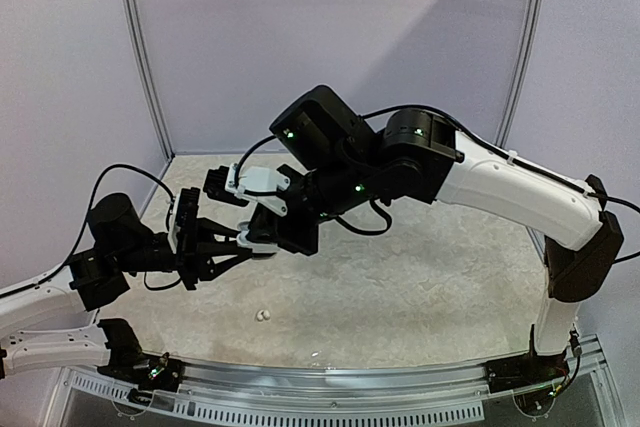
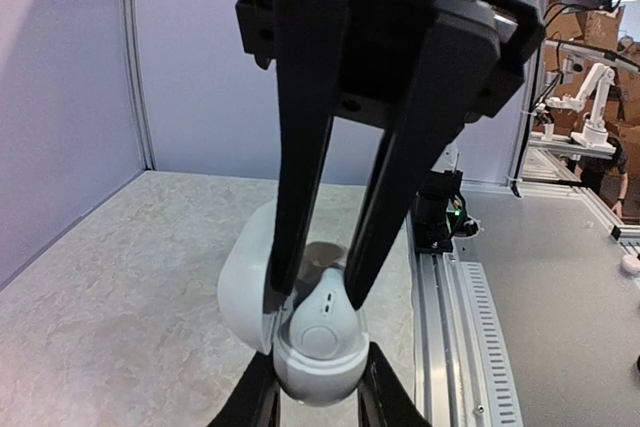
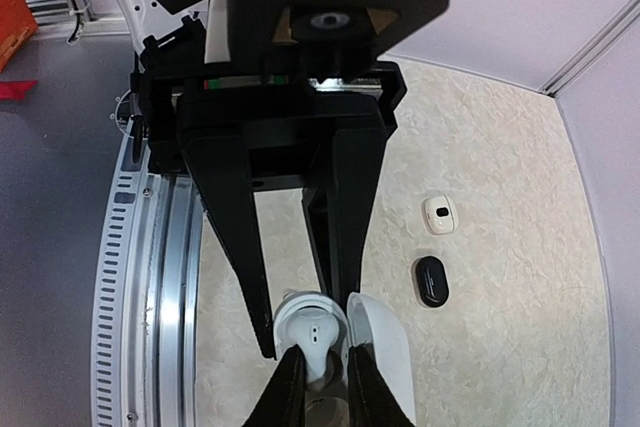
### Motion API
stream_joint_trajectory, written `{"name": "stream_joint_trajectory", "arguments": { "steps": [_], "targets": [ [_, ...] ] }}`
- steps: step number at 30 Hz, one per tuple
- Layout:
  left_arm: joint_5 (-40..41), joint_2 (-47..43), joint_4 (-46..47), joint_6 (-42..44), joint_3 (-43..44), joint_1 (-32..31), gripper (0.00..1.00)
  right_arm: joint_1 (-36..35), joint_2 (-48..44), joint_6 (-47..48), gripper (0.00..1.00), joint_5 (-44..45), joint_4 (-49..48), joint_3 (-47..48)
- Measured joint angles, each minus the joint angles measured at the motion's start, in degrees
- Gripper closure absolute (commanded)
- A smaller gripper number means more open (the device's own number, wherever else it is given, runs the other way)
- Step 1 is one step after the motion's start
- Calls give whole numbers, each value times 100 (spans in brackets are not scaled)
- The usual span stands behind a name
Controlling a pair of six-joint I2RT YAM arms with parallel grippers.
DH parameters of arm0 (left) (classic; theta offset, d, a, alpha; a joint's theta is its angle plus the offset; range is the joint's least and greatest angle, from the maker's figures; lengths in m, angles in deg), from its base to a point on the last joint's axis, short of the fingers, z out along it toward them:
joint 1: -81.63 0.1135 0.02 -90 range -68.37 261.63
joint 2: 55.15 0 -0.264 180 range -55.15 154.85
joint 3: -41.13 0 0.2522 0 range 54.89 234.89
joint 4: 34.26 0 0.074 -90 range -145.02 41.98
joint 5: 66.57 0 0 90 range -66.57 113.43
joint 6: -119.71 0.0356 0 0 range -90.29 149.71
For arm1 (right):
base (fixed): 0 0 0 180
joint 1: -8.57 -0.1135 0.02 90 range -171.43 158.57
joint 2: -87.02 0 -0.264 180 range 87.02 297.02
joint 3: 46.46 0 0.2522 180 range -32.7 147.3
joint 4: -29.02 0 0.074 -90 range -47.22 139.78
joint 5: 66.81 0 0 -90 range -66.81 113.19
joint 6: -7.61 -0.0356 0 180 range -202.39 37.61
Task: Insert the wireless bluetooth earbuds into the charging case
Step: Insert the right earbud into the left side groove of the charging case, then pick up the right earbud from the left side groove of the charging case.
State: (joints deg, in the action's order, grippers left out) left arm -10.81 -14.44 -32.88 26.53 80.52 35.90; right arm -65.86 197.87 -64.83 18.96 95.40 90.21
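The white charging case (image 2: pixel 315 384) is held above the table with its lid (image 2: pixel 243 287) swung open to the back. My left gripper (image 2: pixel 318 379) is shut on its body from both sides. A white earbud (image 2: pixel 322 332) sits in the case's well. My right gripper (image 2: pixel 314 299) comes down from above, its fingers slightly apart, loosely either side of the bud's narrow end. In the right wrist view the earbud (image 3: pixel 312 332) lies between my right gripper's (image 3: pixel 325 384) tips, inside the case (image 3: pixel 380 347). A loose white earbud (image 1: pixel 263 316) lies on the table below both grippers (image 1: pixel 250 243).
A small white case (image 3: pixel 440 215) and a black case (image 3: pixel 431 280) lie closed on the marbled table (image 3: pixel 500 147), beyond the held case. A slotted metal rail (image 2: pixel 450 317) runs along the near edge. Purple walls (image 1: pixel 300 37) enclose the back and sides.
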Motion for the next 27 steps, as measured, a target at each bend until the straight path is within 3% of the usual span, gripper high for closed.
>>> {"name": "stream_joint_trajectory", "arguments": {
  "steps": [27],
  "targets": [
    [328, -188, 345, -850, 4, 81, 100, -17, -356, -83, 73, 208, -210, -260]
  ]
}}
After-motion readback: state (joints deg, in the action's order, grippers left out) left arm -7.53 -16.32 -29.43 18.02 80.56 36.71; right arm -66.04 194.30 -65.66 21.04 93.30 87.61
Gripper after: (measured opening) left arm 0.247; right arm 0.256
